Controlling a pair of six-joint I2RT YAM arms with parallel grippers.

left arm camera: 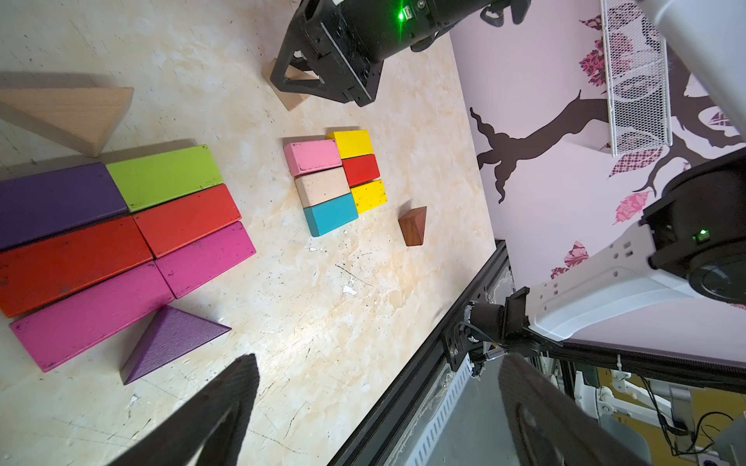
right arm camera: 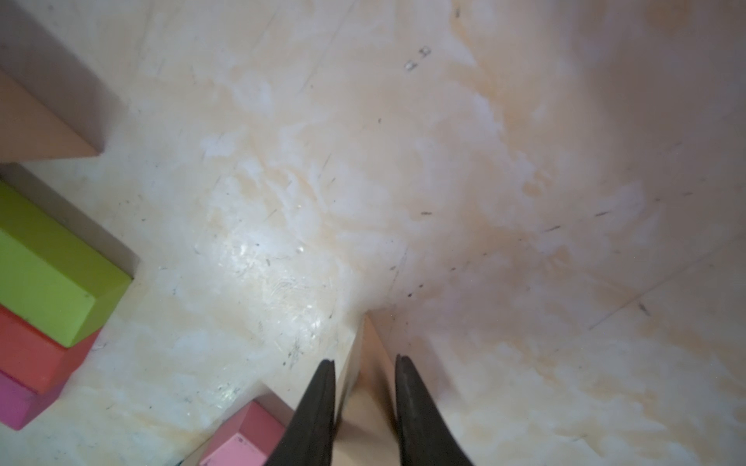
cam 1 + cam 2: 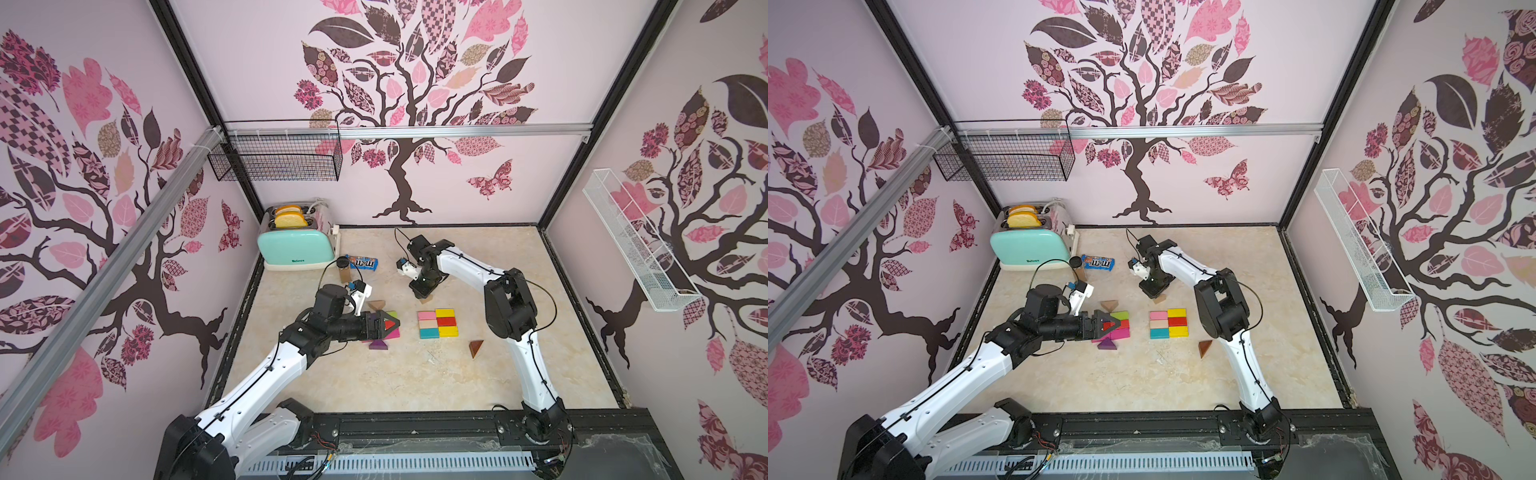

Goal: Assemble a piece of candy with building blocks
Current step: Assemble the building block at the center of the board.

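Six building blocks (image 3: 438, 323) in pink, tan, teal, yellow and red lie packed in a rectangle mid-table. My right gripper (image 3: 424, 296) stands just behind them, shut on a tan triangle block (image 1: 288, 97); the right wrist view shows the gripper (image 2: 364, 359) with both fingers pressed against its sides. To the left lies a second group (image 1: 133, 230) of purple, green, red and magenta blocks, with a purple triangle (image 3: 381, 344) and a tan triangle (image 3: 376, 305) beside it. My left gripper (image 3: 388, 326) hovers open over this group and holds nothing. A brown triangle (image 3: 476, 348) lies alone at the right.
A mint toaster (image 3: 297, 245) with toast stands at the back left. A blue M&M's packet (image 3: 363, 262) and a small black-capped jar (image 3: 343, 269) sit beside it. A black wire basket (image 3: 276, 156) and a white mesh basket (image 3: 636, 245) hang on the walls.
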